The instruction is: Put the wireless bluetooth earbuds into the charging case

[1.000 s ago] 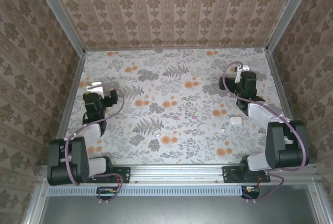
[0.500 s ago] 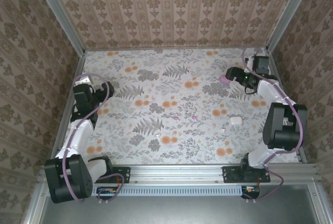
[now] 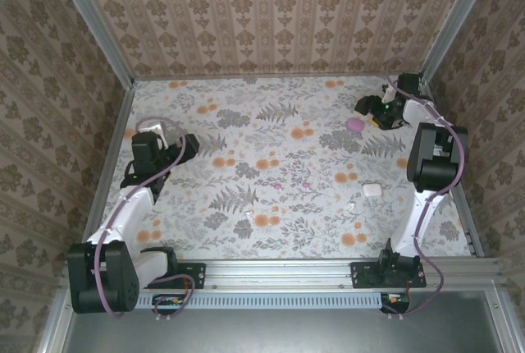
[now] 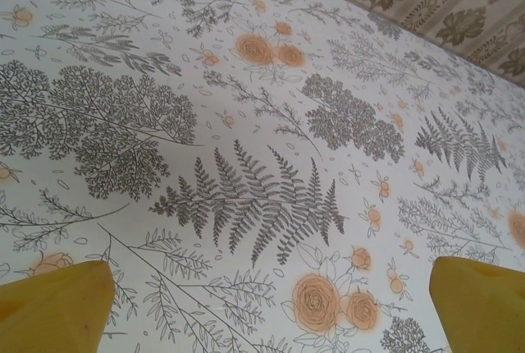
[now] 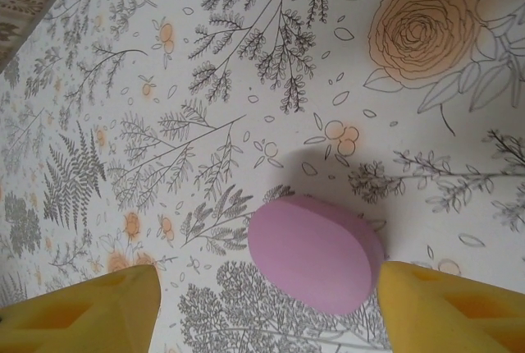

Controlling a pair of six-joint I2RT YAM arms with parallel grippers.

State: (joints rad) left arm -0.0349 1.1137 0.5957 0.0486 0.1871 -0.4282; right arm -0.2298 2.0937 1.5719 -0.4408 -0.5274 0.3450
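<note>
Top view high from near edge, looking down; wrist views close, oblique, onto same floral table (image 3: 246, 123)

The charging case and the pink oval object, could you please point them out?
charging case (image 3: 373, 191), top external view, its white top.
pink oval object (image 5: 316, 254), right wrist view, centre of top face.

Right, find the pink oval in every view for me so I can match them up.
Top external: the pink oval lies far right on the floral cover, just left of the right gripper.
Right wrist: the pink oval sits low centre, framed by the right gripper.
Left wrist: floral cover ahead of the left gripper.
Shared landmark: the floral cover.
</note>
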